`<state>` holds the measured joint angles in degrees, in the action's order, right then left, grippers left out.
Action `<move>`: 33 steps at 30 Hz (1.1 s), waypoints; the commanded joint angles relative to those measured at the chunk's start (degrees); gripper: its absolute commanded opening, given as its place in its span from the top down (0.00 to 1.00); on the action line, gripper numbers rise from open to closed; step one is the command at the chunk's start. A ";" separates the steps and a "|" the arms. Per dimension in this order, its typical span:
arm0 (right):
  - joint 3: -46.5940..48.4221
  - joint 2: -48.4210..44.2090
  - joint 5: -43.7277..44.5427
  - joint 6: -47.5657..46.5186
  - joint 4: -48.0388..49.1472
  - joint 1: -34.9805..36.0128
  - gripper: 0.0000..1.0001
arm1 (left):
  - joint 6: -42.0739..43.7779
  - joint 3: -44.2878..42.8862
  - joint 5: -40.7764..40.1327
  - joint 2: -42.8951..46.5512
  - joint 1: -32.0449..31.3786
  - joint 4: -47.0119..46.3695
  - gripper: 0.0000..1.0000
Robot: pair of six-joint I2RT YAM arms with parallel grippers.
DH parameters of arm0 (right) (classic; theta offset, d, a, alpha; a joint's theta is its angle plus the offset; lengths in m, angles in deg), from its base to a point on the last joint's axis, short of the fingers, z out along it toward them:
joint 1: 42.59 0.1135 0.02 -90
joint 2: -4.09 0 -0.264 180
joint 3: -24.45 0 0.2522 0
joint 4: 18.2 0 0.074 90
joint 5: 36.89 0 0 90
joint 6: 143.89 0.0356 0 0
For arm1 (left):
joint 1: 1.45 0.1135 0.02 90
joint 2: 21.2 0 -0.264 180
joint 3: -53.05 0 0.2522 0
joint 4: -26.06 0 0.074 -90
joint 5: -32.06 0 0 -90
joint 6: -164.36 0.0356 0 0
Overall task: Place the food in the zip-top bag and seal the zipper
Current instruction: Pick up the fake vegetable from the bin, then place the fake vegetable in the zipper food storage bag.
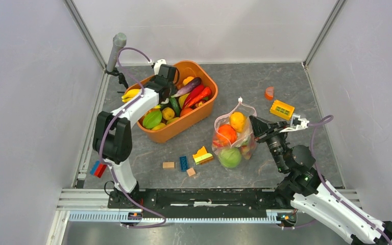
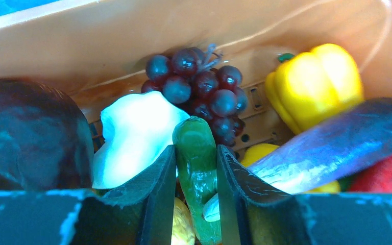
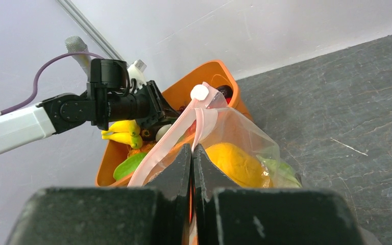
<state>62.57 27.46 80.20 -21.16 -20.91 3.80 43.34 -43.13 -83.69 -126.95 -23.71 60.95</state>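
Note:
The clear zip-top bag (image 1: 245, 143) stands right of centre, holding an orange (image 1: 238, 121), a red tomato (image 1: 226, 133) and a green cabbage (image 1: 230, 157). My right gripper (image 1: 253, 122) is shut on the bag's mouth edge and holds it up. In the right wrist view, the right gripper (image 3: 192, 153) pinches the pink zipper (image 3: 171, 143), and the white slider (image 3: 200, 92) is at the top. My left gripper (image 1: 169, 86) is down in the orange tub (image 1: 204, 113). In the left wrist view, the left gripper (image 2: 196, 153) is shut on a long green vegetable (image 2: 196, 140), beside grapes (image 2: 204, 87), a white cauliflower (image 2: 132, 132) and a yellow pepper (image 2: 314, 81).
The tub holds several more toy foods, with bananas (image 1: 130, 94) at its left rim. Small building blocks (image 1: 184, 163) lie in front of the tub. A yellow block (image 1: 282, 108) and an orange half-disc (image 1: 269, 93) lie at the back right. Red and blue blocks (image 1: 98, 168) sit at the left edge.

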 commanded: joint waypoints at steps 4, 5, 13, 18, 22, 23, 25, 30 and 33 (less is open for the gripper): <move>2.03 -0.25 0.58 -0.56 0.90 0.10 0.95 | 4.82 0.15 6.25 11.08 -1.08 -4.48 0.98; 2.07 -0.10 0.37 -0.40 1.04 0.10 0.95 | 5.25 0.57 5.93 12.33 -1.24 -4.81 0.98; 2.23 1.27 -1.16 0.38 1.88 0.10 0.95 | 9.00 10.04 -3.00 26.10 -2.62 -13.26 0.98; 2.32 1.97 -1.97 0.71 2.62 0.08 0.95 | 9.40 13.14 -2.29 34.66 -3.06 -15.15 0.98; 2.27 2.72 -2.75 0.92 3.23 0.10 0.95 | 8.20 13.46 1.85 40.04 -3.47 -14.82 0.98; 2.28 2.85 -2.97 0.97 3.30 0.10 0.95 | 7.51 13.29 3.18 40.98 -3.56 -14.40 0.98; 2.32 3.18 -3.19 1.03 3.61 0.11 0.95 | 5.82 12.93 8.98 42.60 -3.86 -13.91 0.98; 2.58 3.83 -3.95 1.18 4.07 0.11 0.96 | 3.77 13.32 21.23 44.59 -9.16 -16.09 0.98; 2.86 4.07 -4.33 1.21 4.24 0.10 0.96 | 5.20 13.58 24.59 44.75 -15.63 -19.61 0.98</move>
<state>62.61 31.27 77.08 -20.50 -19.08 3.80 49.65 -29.62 -68.74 -82.76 -32.87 47.35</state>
